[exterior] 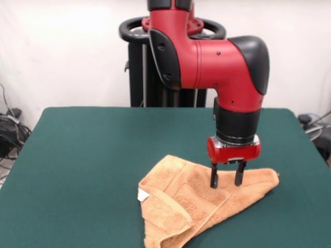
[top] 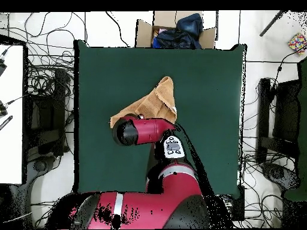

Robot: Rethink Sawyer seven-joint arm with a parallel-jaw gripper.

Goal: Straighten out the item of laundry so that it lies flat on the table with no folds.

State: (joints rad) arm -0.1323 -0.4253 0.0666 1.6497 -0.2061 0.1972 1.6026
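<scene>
The orange-tan towel (exterior: 196,199) lies folded over itself in a rough triangle on the green table (exterior: 93,155), near its front edge. A small white tag (exterior: 143,195) shows at the towel's left corner. A woven band runs along a folded flap at the lower left. My gripper (exterior: 227,177) points straight down over the towel's right part, its two black fingers (exterior: 214,176) wide open and their tips at the cloth. In the overhead view the towel (top: 157,100) shows above the arm (top: 141,130), which hides the gripper.
The robot pedestal (exterior: 165,77) stands behind the table's far edge. Cables (exterior: 10,129) lie off the table's left side. In the overhead view a cardboard box with dark cloth (top: 177,31) sits beyond the table's top edge.
</scene>
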